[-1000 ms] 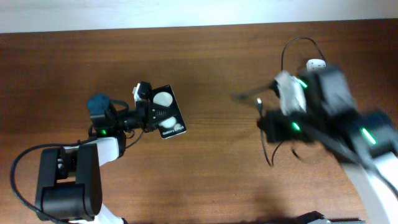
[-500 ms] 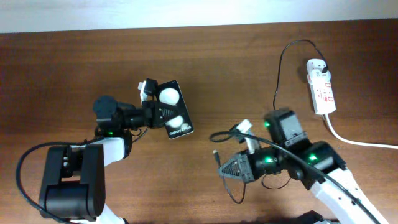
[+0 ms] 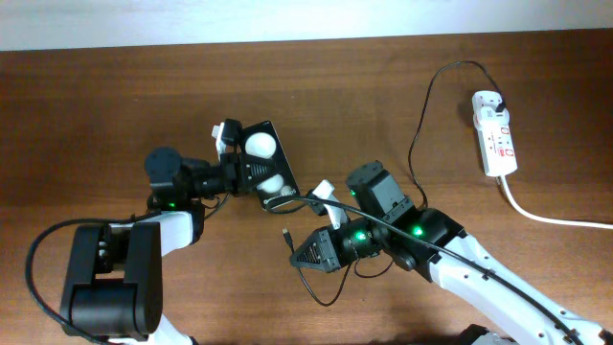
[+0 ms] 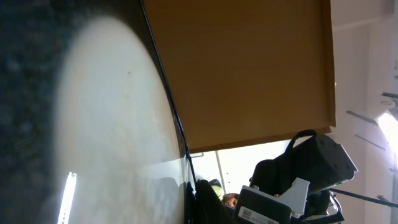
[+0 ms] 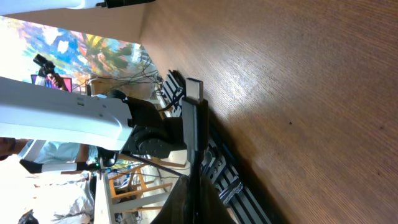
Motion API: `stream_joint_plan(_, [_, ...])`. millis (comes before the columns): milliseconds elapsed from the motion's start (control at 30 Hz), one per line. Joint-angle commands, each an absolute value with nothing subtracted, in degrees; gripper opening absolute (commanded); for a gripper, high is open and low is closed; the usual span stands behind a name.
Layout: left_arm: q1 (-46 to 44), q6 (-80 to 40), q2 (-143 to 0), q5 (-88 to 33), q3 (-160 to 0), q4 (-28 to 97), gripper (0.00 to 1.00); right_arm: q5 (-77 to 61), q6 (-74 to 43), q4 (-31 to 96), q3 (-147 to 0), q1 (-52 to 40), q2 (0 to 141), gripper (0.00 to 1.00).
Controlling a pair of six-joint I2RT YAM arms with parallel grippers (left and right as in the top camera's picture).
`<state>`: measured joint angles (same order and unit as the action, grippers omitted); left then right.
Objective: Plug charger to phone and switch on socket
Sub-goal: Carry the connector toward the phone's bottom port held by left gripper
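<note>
My left gripper (image 3: 233,173) is shut on the phone (image 3: 265,164), a black rectangle with two white round shapes, and holds it left of centre. In the left wrist view the phone (image 4: 106,124) fills the left part of the frame, very close. My right gripper (image 3: 301,252) is shut on the charger's black cable just behind the connector tip (image 3: 285,233), which sits a short way below and to the right of the phone. In the right wrist view the tip (image 5: 194,92) sticks out from the fingers (image 5: 193,193). The cable (image 3: 423,125) runs back to the black plug (image 3: 498,98) in the white socket (image 3: 496,134).
The socket's thick white cord (image 3: 546,217) runs off the right edge. A loop of slack black cable (image 3: 321,292) lies under my right arm. The wooden table (image 3: 96,105) spreads around both arms. The right arm shows in the left wrist view (image 4: 298,174).
My right arm has swung left from near the socket, carrying the charger tip close to the phone. My left gripper has shifted the phone slightly right and turned it a little.
</note>
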<state>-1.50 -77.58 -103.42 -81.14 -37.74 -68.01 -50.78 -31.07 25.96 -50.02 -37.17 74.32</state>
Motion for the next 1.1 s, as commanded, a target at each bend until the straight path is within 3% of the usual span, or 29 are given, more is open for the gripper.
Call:
stream_joint_plan(0, [-1.7,-77.7,-103.2,-81.2,-38.3,-68.5,0.0,-50.3,-30.7,25.4,-50.3,-37.5,74.5,0.04])
stream_joint_plan(567, [-1.7,-77.8,-103.2,-84.4,-38.3,-68.5,0.0,-47.2,-32.5,27.8,-50.3,-37.5,74.7,0.04])
stream_joint_plan(1067, [-1.7,-85.7,-103.2,-84.4,-38.3,-68.5,0.0,-43.6,-32.7,27.9,-50.3,-37.5,77.5,0.04])
